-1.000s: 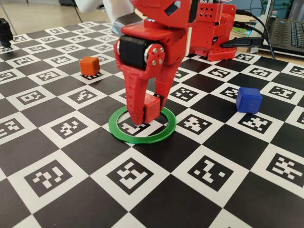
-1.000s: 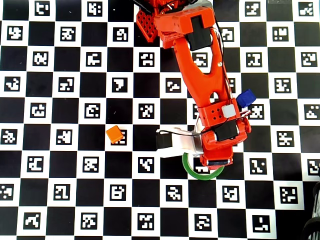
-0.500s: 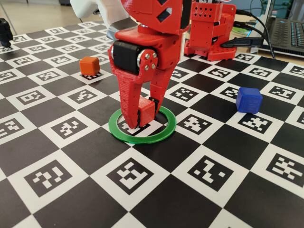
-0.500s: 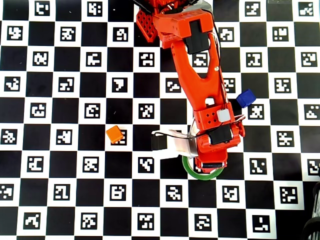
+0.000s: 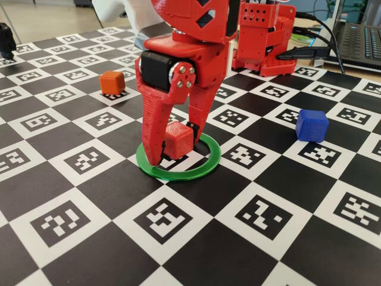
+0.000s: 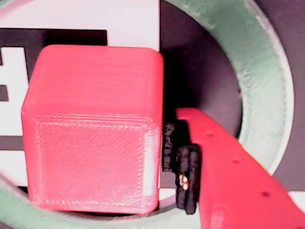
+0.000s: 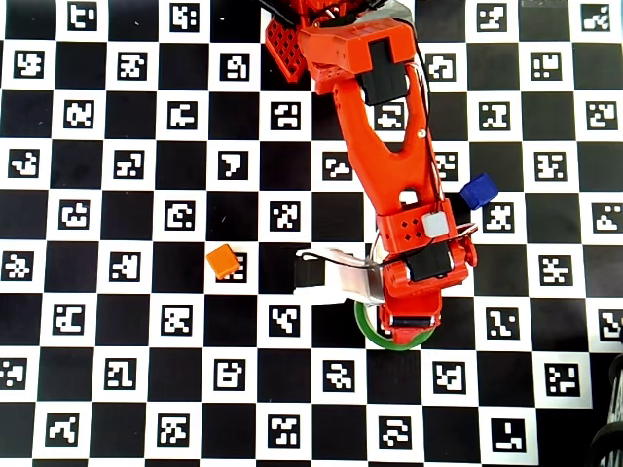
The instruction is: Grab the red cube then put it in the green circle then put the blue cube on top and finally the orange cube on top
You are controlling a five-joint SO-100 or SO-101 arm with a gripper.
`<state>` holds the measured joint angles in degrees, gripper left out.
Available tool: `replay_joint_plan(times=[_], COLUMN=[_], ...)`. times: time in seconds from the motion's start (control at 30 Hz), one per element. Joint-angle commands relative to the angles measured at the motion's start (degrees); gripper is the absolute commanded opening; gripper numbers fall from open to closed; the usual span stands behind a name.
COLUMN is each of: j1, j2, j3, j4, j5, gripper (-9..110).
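Note:
The red cube (image 5: 178,140) sits on the board inside the green circle (image 5: 202,167), near its back left; the wrist view shows the red cube (image 6: 93,129) large, with the green circle (image 6: 259,81) curving round it. My gripper (image 5: 171,155) straddles the cube and is open: its left finger (image 5: 152,137) stands clear of the cube, and the other finger's pad (image 6: 183,167) is still right against its side. The blue cube (image 5: 312,125) lies to the right, the orange cube (image 5: 112,82) at the back left. In the overhead view the arm hides the red cube.
The arm's red base (image 5: 265,36) stands at the back of the checkered marker board (image 5: 161,220). A laptop (image 5: 363,39) with cables is at the back right, off the board. A small black object (image 5: 6,39) sits at the far left edge.
The gripper came down with the red cube into the ring, then its jaws parted; the left finger has swung away from the cube, which now rests on the board.

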<state>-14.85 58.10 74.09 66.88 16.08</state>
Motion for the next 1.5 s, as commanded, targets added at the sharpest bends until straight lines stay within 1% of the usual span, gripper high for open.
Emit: replay_joint_plan(times=[0.0,0.27,0.4,0.53,0.67,0.8,1.0,1.33,1.47], j1=[-0.5,-0.9,-1.4,-3.0,-5.5,-9.3,-16.5,-31.2,-35.0], j2=[2.5,4.9,8.1,14.9,23.4,30.1,34.3,39.6,40.3], j3=[-6.8,-15.4,-16.5,-12.0,-2.9,5.7,14.8,26.3,31.5], j4=[3.3,14.2,20.2,25.5,26.2,25.7,23.2,14.3,7.2], j5=[0.5,1.9,2.5,5.4,7.7,11.5,17.4,25.1,25.8], gripper=[32,32,36,46,46,46,48,49,48])
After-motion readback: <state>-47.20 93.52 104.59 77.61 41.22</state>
